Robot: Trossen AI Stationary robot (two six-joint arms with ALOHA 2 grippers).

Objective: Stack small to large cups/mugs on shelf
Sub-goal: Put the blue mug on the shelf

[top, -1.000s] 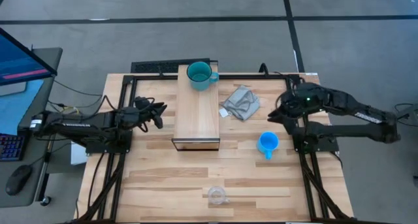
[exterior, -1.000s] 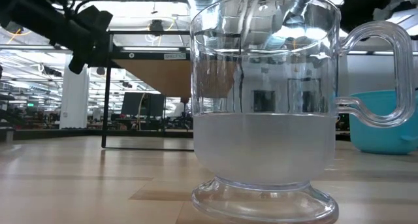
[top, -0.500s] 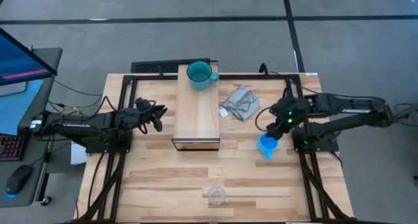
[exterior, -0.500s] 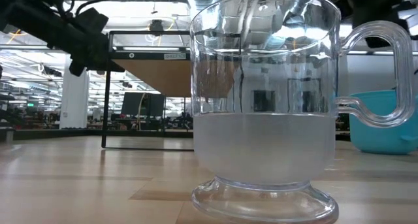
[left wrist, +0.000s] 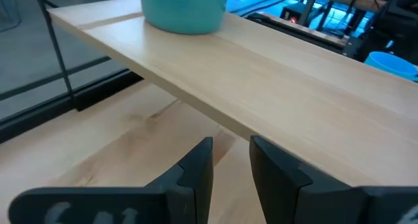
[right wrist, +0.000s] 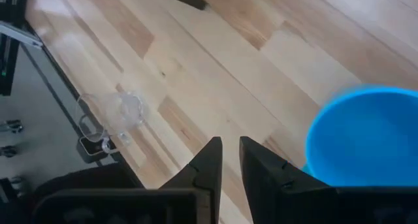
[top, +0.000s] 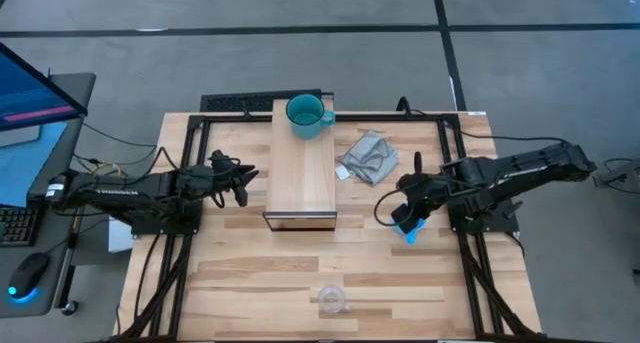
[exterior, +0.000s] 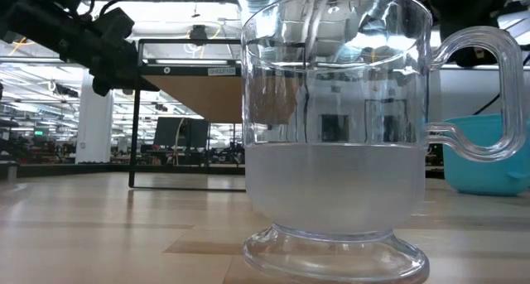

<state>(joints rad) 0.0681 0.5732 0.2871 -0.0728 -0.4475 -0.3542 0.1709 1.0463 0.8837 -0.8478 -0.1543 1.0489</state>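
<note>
Slatted wooden table [top: 300,273], grey floor [top: 300,53]

Bare table [top: 260,273] between shelf [top: 303,178] and glass cup [top: 333,300].

a label with printed text on the shelf's edge in the low view

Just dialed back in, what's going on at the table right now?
The right gripper is well above the bright blue mug on the slatted table, right of the shelf; its jaws are nearly together, with no grasp visible. The teal mug stands on the shelf's far end. The clear glass cup stands near the table's front edge. The left gripper waits left of the shelf.
</note>
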